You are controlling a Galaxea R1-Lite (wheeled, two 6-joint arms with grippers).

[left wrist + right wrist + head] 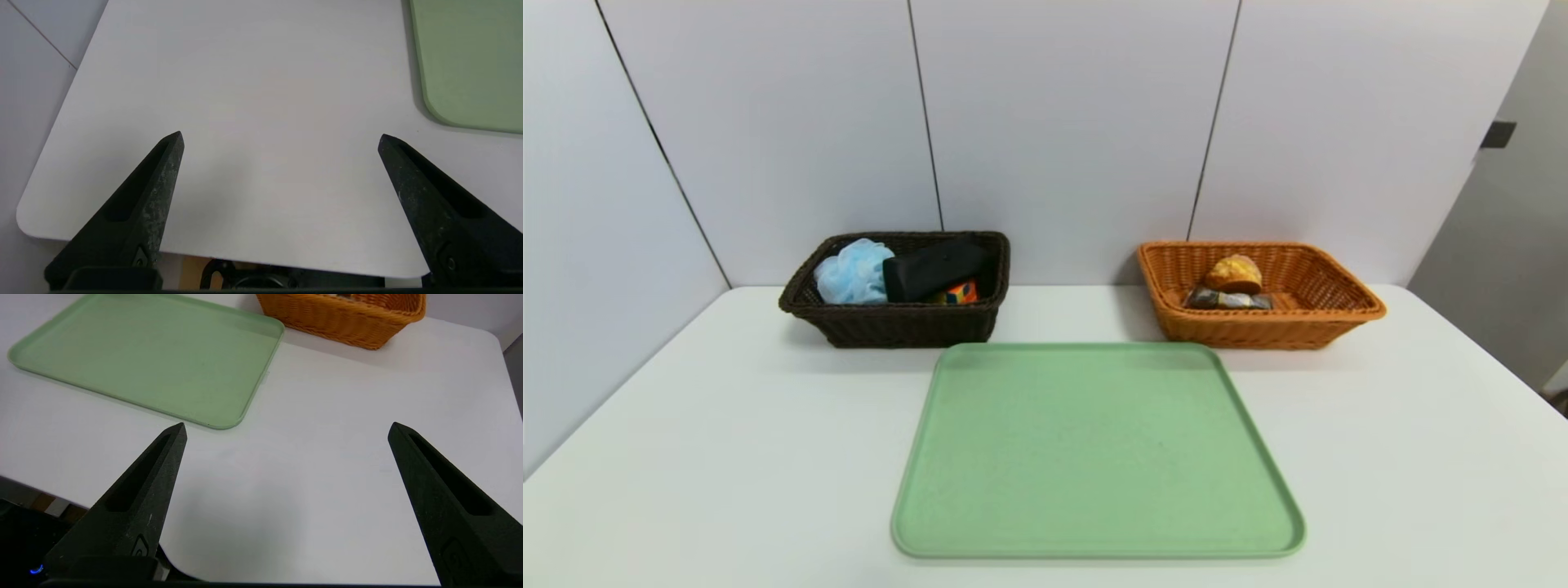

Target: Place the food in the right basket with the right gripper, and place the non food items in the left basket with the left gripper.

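So both baskets have stuff in them. Going by the head view with the green tray (pixel 1098 449) as the clock's centre, the dark brown basket (pixel 907 327) sits at about 10 o'clock, with the blue bath pouf (pixel 854 273), black pouch (pixel 935 268) and puzzle cube (pixel 961 294) inside. The pouch lies partly over the cube. The orange-tan basket (pixel 1262 331) is around 2 o'clock, holding the bun (pixel 1235 274) and the chocolate pack (pixel 1227 300), right next to each other. Left tool (pixel 281 136) is over the white worktop (pixel 727 457) at about 8 o'clock, right tool (pixel 289 426) over it at about 4. Both have their fingers spread wide, nothing between them.
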